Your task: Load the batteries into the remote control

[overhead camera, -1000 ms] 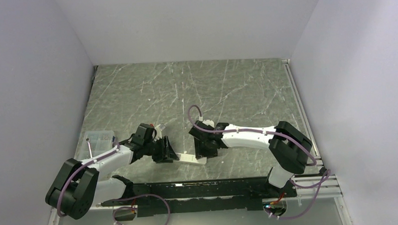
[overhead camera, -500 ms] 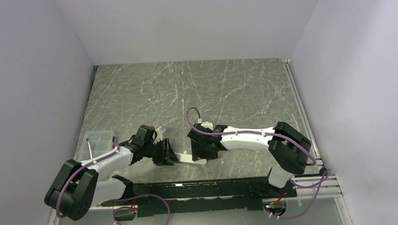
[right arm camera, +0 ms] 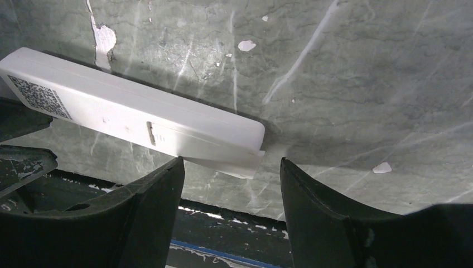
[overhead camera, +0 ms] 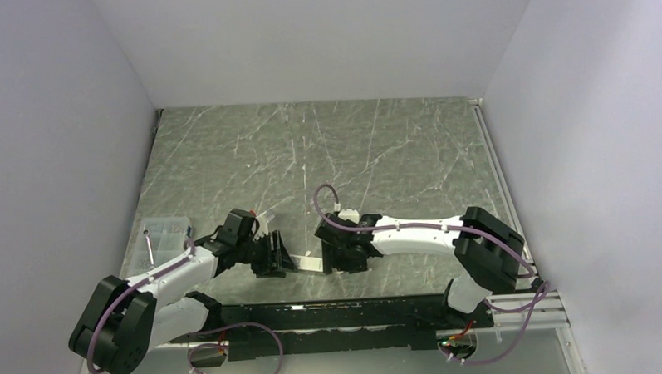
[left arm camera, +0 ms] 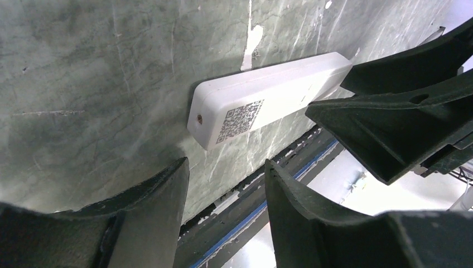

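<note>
Only marking I can spot is a QR code (left arm camera: 239,118), printed on the upturned side of the white remote control (left arm camera: 290,89), close to one end. No letters or numbers legible.

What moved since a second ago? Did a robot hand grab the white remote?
No grab yet. The right gripper slid toward the near edge of the table and now straddles one end of the remote control, jaws open, gripping nothing. The left gripper, also open, barely shifted, and the remote control looks unmoved.
</note>
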Tool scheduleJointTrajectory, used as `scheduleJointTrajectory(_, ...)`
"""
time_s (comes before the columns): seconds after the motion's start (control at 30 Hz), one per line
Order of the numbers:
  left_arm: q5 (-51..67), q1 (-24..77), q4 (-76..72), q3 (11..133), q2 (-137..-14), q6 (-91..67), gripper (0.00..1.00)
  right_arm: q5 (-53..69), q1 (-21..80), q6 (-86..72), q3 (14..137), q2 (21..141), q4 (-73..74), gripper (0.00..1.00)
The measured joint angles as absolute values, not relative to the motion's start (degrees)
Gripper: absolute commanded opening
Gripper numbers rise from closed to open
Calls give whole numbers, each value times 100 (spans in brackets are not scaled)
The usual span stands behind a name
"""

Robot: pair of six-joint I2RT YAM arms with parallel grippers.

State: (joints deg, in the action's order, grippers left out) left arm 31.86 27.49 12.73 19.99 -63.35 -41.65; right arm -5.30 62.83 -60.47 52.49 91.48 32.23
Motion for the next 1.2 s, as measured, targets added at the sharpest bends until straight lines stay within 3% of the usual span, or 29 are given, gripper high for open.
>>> scheduleJointTrajectory(0.43,3055,2749,1529,2134,-6254,-4167,59,-722,6283,-6071,5186,8722,3350,66)
scheduleJointTrajectory(0.8,2429,2753,1710,2644,-6608,-3940,41,-784,6283,-6073,5083,8490,3336,64)
scheduleJointTrajectory(1.2,2202,2766,1688,2735,-6976,-3680,32,-810,6283,-6125,4995,8521,3277,59)
